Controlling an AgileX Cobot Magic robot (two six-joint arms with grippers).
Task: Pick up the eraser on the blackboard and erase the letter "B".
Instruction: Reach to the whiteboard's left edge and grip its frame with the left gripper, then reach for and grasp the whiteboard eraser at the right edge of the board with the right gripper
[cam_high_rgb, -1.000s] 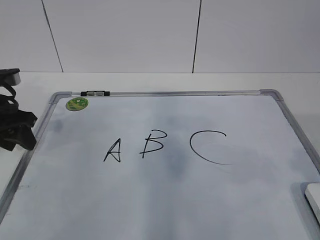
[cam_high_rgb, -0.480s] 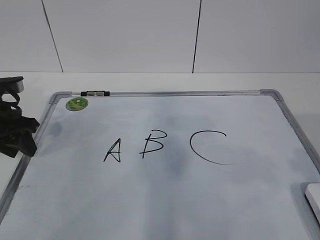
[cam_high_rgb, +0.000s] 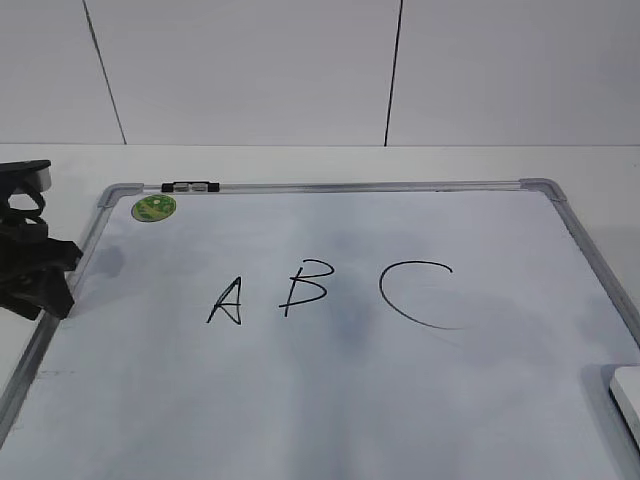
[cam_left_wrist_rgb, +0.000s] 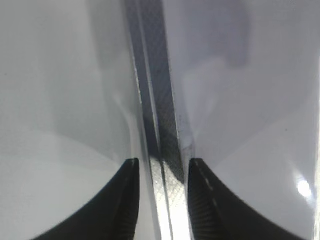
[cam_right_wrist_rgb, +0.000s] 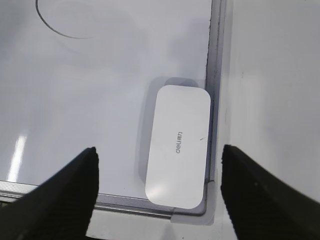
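Since the earlier frame the left gripper (cam_high_rgb: 40, 285) has been shifted slightly towards the blackboard (cam_high_rgb: 330, 186), narrowly parted astride its frame. The right gripper (cam_right_wrist_rgb: 157, 165), spread wide, is hung above the eraser (cam_right_wrist_rgb: 178, 146) at the board's 4 o'clock corner. The letter "B" (cam_high_rgb: 303, 287) is untouched; grasping and wiping are left.

Your left gripper (cam_high_rgb: 35, 280) sits low at the table's left edge, fingers (cam_left_wrist_rgb: 215, 210) narrowly parted. Your right gripper (cam_right_wrist_rgb: 157, 190) hangs above the near right corner, jaws spread wide, holding nothing.
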